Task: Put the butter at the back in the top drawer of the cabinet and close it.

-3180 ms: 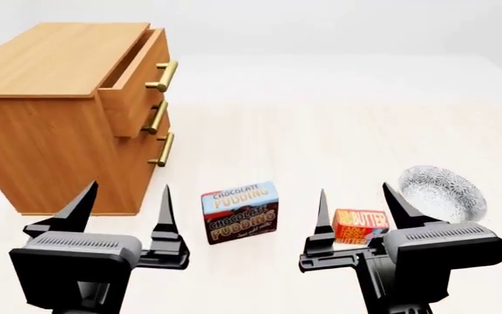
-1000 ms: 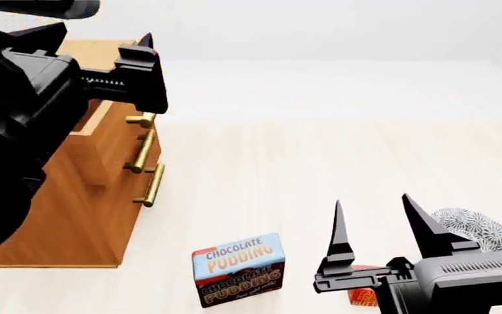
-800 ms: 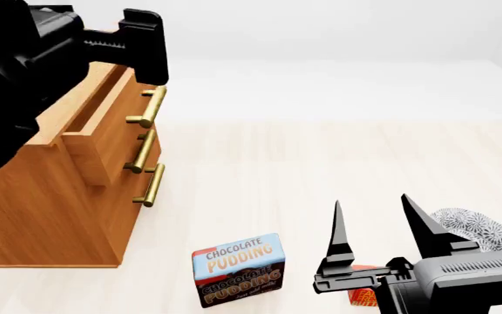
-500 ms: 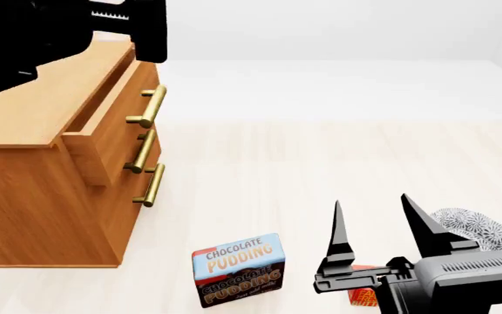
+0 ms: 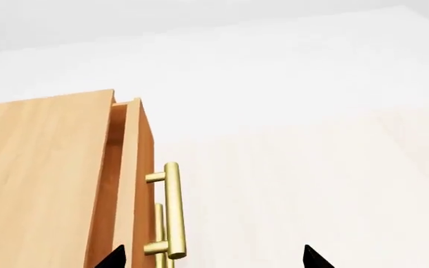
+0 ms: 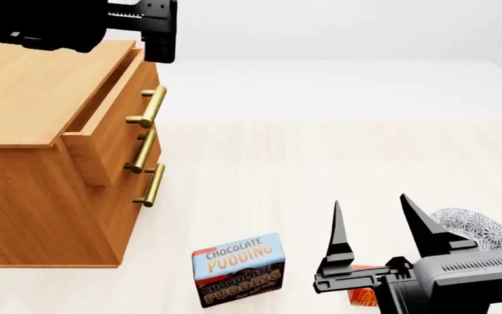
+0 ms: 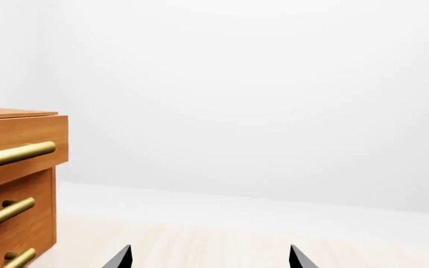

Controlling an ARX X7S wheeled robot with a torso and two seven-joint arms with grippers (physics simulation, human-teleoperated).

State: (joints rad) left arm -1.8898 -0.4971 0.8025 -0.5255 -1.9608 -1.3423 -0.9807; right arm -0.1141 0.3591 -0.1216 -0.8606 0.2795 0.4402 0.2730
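You are early in the job: the top drawer [image 6: 112, 124] of the cabinet [image 6: 42, 196] stands only a little way out, showing a thin slot of its inside, and the butter [image 6: 363, 294] is not yet in it. The butter lies on the pale surface [image 6: 321, 157] near your side, well apart from the cabinet and mostly hidden behind your right claw [image 6: 378, 226], which hangs over it with its two pointed tips apart and nothing between them. So little of the box shows that you cannot tell for sure which way its long axis runs; the lettering you can see reads roughly across the head view. Your left claw [image 6: 159, 29] is raised above the cabinet's top front edge, over the drawer's brass handle [image 6: 146, 108]; in its wrist view the tips sit spread either side of that handle, gripping nothing. The handle's long axis runs along the drawer front, which faces the open surface. Still to do, by my reading: pull the drawer out further, pick up the butter, place it at the back, and close it. The chocolate pudding box [image 6: 238, 268] stands between cabinet and butter.
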